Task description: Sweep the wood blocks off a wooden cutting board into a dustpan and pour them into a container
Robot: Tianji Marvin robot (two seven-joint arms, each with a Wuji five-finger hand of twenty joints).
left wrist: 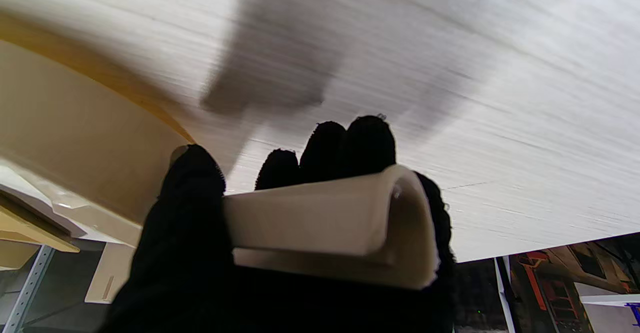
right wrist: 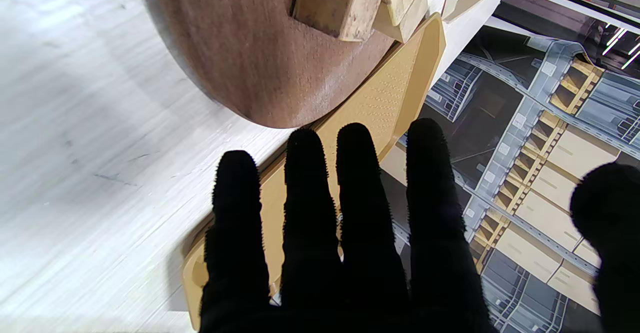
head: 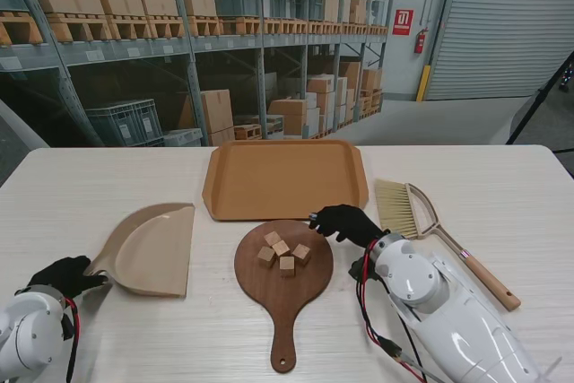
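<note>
Gripping the handle of the beige plastic dustpan (head: 151, 248), the black-gloved left hand (head: 61, 275) is just above the pale table (head: 90, 177). Beside the round dark wooden cutting board (head: 283, 280) carrying 5 small wood blocks (head: 285, 253), the right hand (head: 345, 222) hovers spread, holding nothing.

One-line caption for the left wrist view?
Left robot hand gripping the dustpan by its handle above the table.
</note>
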